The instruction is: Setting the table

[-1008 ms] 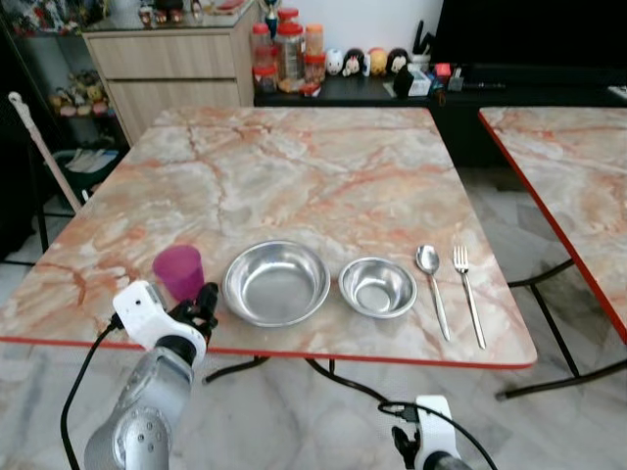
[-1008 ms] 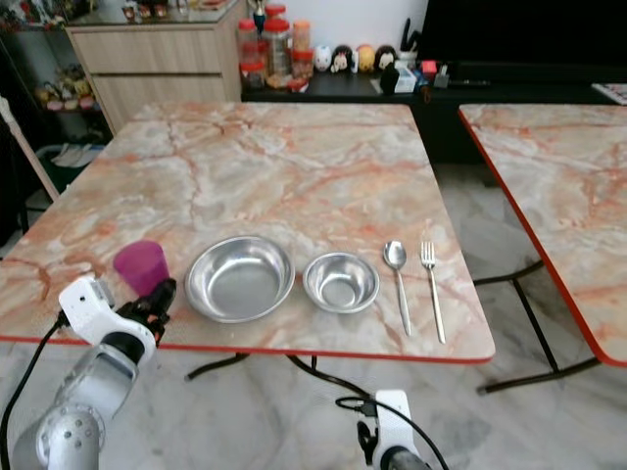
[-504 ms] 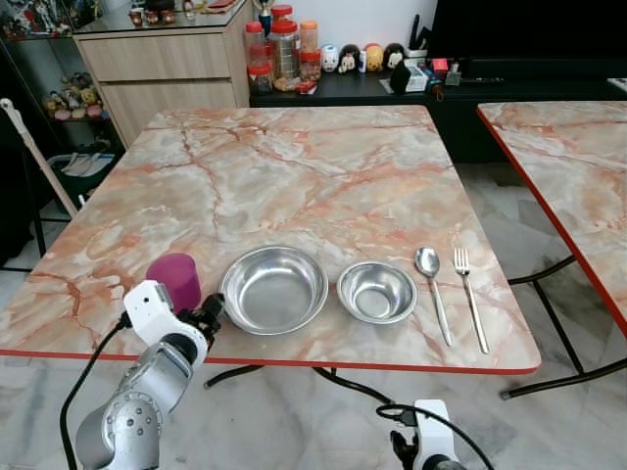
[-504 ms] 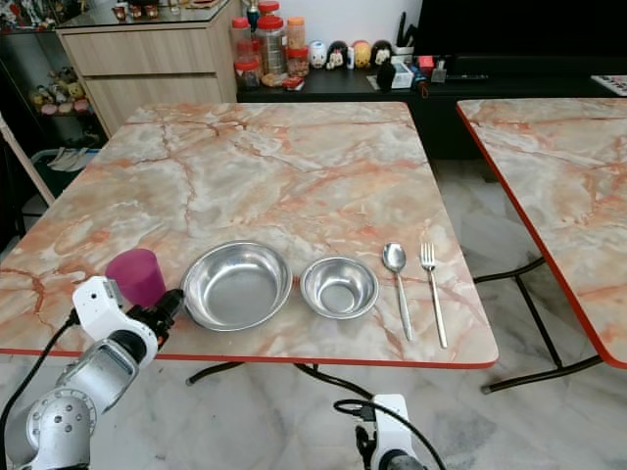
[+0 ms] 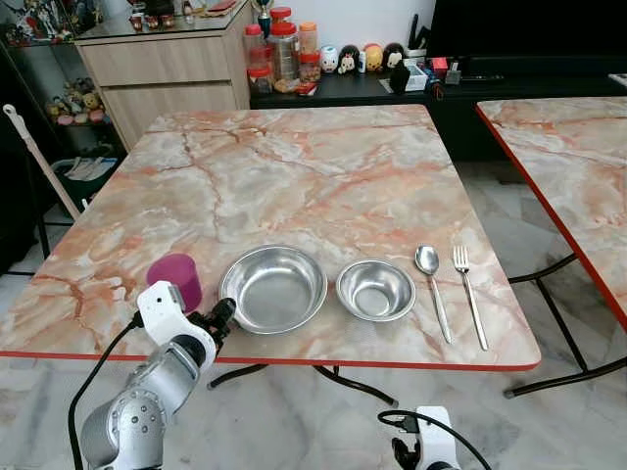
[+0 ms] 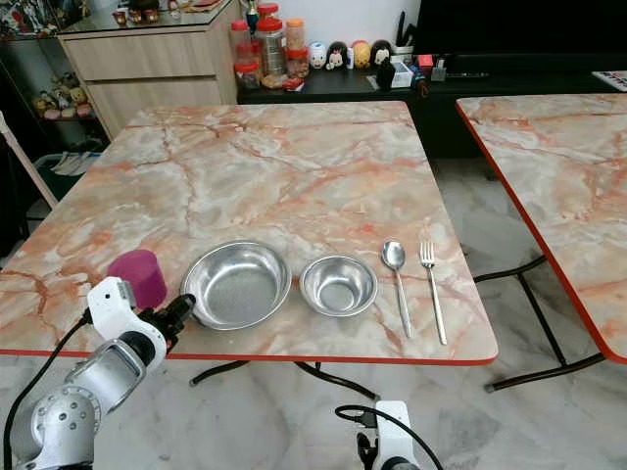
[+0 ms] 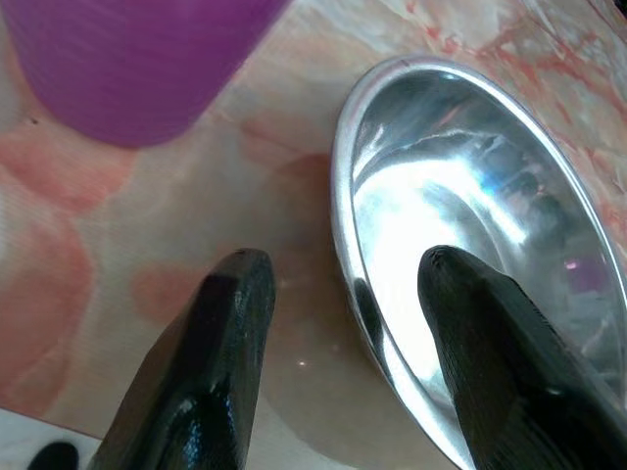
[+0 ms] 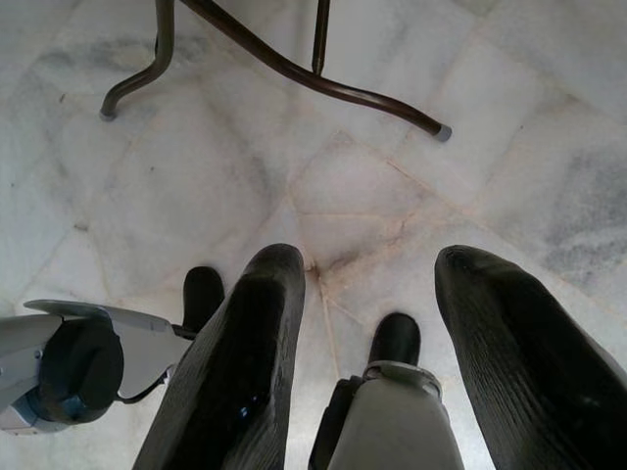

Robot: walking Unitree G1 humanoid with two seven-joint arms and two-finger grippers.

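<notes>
1. A marble-patterned table [image 5: 323, 166] with a red edge is seen from above, with a place setting laid along its near edge.
2. From the robot's left to right, a purple cup [image 5: 176, 279], a large steel bowl [image 5: 273, 288], a small steel bowl [image 5: 376, 290], a spoon [image 5: 431, 287] and a fork [image 5: 468, 291] are lined up in a row.
3. The bowls are set close together but apart; the spoon and fork lie side by side, just beside the small bowl.
4. The left gripper [image 5: 217, 318] is held at the table's near edge, between the cup and the large bowl. In the left wrist view its two black fingers [image 7: 220, 372] are spread apart, nothing is held, and the bowl's rim lies between them.
5. The right gripper [image 8: 367, 352] is hung low below the table, its fingers parted and empty, pointed at the pale tiled floor [image 8: 245, 186].
6. A second marble table [image 5: 568, 166] stands to the right.
</notes>
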